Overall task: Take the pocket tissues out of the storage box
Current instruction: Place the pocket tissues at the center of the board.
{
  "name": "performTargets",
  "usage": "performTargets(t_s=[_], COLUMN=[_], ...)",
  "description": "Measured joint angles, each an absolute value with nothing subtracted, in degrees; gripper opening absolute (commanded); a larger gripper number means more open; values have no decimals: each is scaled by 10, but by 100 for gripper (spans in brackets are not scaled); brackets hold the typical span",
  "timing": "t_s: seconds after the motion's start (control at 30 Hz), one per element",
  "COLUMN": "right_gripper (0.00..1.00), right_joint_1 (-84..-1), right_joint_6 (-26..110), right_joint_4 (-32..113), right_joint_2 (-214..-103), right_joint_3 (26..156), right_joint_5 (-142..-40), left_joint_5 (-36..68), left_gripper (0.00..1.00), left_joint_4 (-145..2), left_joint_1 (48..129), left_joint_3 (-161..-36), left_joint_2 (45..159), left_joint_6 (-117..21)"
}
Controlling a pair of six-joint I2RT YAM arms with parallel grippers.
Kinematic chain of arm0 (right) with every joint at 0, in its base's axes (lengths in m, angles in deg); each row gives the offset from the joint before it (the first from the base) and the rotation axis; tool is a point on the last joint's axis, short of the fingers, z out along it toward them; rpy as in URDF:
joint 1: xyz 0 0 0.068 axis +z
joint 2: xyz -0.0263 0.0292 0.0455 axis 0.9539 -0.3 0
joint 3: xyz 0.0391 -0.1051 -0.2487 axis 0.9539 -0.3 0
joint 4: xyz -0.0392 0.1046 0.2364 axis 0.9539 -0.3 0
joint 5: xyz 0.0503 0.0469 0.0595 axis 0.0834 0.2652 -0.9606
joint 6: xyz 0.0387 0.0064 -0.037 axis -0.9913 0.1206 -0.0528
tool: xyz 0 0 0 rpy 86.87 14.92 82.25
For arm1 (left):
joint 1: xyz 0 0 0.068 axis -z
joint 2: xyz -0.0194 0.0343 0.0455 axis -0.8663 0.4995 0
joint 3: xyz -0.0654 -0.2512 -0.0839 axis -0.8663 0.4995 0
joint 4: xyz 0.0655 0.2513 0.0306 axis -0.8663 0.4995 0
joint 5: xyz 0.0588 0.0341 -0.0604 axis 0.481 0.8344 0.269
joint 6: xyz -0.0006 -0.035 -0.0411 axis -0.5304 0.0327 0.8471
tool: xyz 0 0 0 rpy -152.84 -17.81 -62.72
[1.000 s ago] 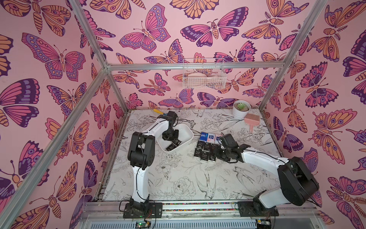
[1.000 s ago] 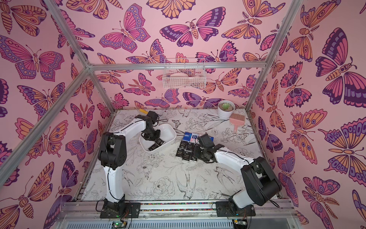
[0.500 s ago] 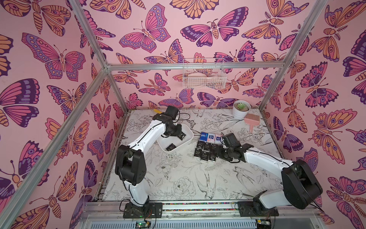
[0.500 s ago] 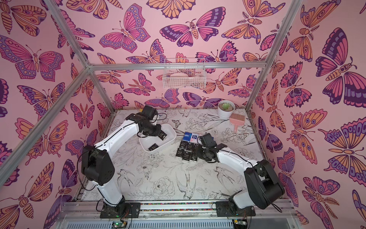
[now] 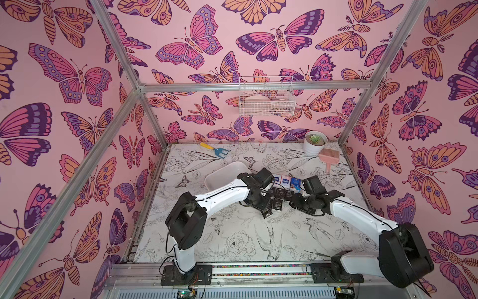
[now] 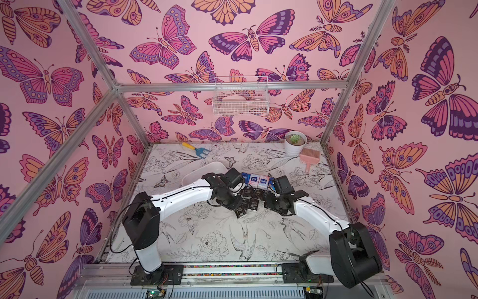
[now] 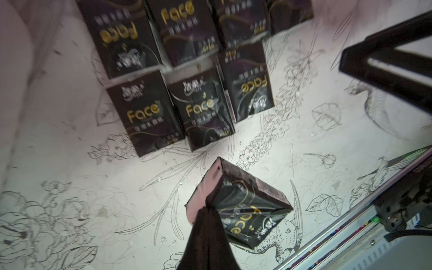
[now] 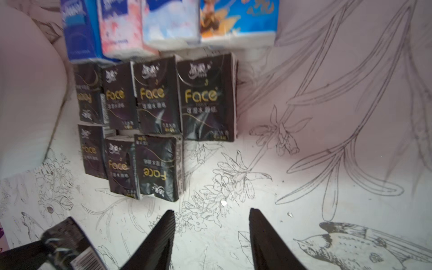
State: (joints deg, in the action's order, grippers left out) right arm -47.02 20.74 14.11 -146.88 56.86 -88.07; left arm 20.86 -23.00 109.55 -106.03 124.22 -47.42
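Pink butterfly walls [image 5: 64, 77], aluminium frame [image 5: 194, 87], floral-sketch floor [image 5: 232, 233].

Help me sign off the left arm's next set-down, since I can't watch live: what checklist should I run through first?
1. Grip: the left gripper is shut on a black packet, pinched at one edge, tilted: ok.
2. Packet outside the storage box: ok, it is over the table.
3. Landing spot: bare table in front of the laid-out packets: ok.
4. The right gripper is open, empty and apart from the black packet: ok.
5. Box emptied: cannot tell; the left arm hides part of it.
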Motion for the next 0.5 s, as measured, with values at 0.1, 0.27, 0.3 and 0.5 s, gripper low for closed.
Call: performTargets(t_s=[0.1,0.27,0.3,0.5], right_gripper=[54,55,55,56], right_joint_1=[-470,-468,-465,-428], right_joint_6=[217,227,231,240], right_joint_4=[136,136,138,157], right_joint_2=[-1476,-1479,-1483,-1528], right_joint_3=[565,564,565,566], right_joint_5=[-897,-929,-938,-992], left_joint_5=[205,201,201,203], left_gripper=[6,21,26,36], left_joint_4=[-238,-251,-253,-261], left_joint_1=[1111,1121,1121,1113], left_joint_3=[-1036,-1015,-1015,-1014], left_joint_2=[1255,1264,1264,1252], left_joint_6=[-463,-448,-443,-426])
